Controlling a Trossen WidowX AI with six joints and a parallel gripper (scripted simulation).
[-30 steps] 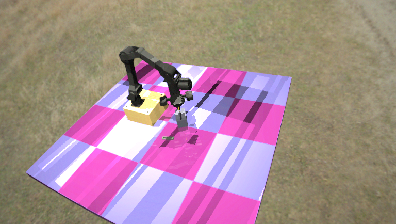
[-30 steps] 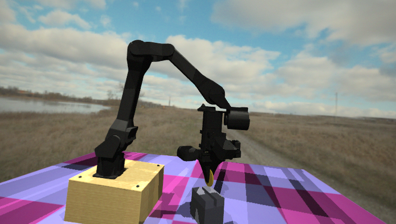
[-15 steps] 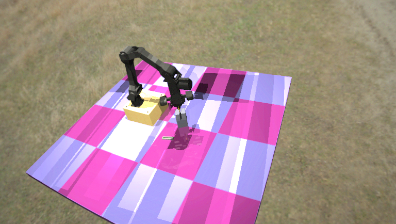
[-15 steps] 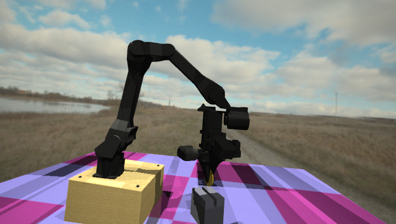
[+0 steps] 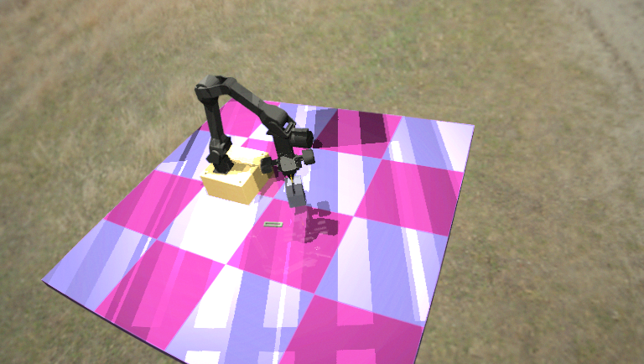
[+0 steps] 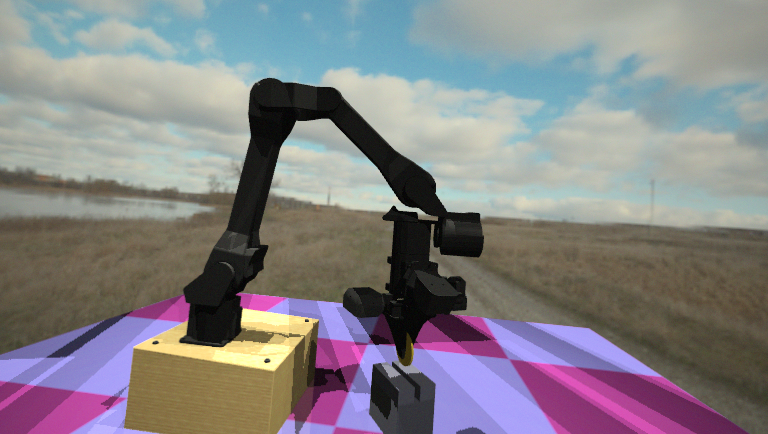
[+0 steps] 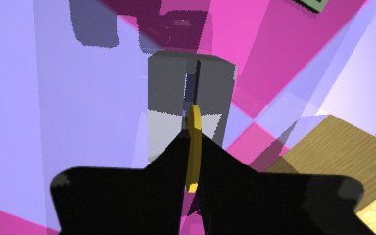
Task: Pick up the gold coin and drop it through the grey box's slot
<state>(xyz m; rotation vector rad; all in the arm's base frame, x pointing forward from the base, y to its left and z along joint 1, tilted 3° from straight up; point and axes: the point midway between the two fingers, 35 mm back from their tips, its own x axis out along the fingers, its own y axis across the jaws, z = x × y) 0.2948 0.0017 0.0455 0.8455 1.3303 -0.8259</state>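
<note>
My gripper (image 5: pixel 291 176) (image 6: pixel 404 349) (image 7: pixel 189 136) is shut on the gold coin (image 6: pixel 409 350) (image 7: pixel 195 147), which is held on edge with its lower part sticking out below the fingertips. The grey box (image 5: pixel 296 196) (image 6: pixel 420 406) (image 7: pixel 215 83) stands upright under the gripper. In the wrist view the coin runs nearly along the lid's slot (image 7: pixel 189 90), its lower edge a little to the right of the slot's line. In the exterior view the coin's lower edge is close above the lid; any contact cannot be told. The holder (image 5: pixel 265 225) (image 7: pixel 320 6) lies on the table, with no coin in it.
The arm's base stands on a yellow wooden block (image 5: pixel 227 189) (image 6: pixel 198 389) (image 7: pixel 338 152) beside the box. The table (image 5: pixel 189 217) has a pink, white and lilac checked top, with dark arm shadows near the box.
</note>
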